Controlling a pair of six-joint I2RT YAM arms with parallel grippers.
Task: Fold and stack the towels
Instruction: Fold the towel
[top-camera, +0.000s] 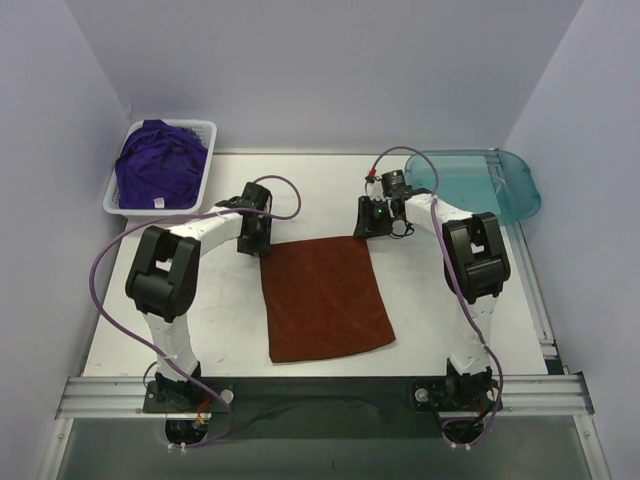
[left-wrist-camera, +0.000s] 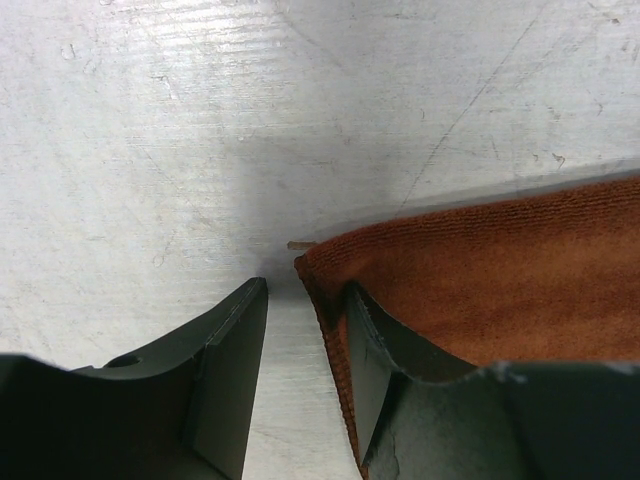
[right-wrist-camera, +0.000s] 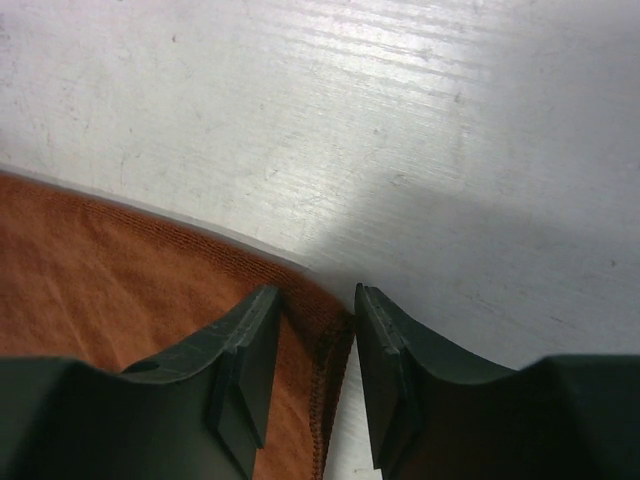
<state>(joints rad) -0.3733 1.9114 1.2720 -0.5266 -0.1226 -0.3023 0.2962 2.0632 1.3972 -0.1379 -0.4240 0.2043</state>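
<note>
Left tool (left-wrist-camera: 303, 290), right tool (right-wrist-camera: 315, 292) half-open, straddling rust-orange towel (top-camera: 325, 298) far corners, nothing clamped. Risk: flat hem slips out, closing on bare bench (top-camera: 415, 290).

Left hand (left-wrist-camera: 300, 300) and right hand (right-wrist-camera: 318, 300) lowered, jaws parted.

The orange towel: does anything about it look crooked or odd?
The orange towel lies flat and smooth, but turned a little against the edges of the table. Nothing looks spilled or torn.
</note>
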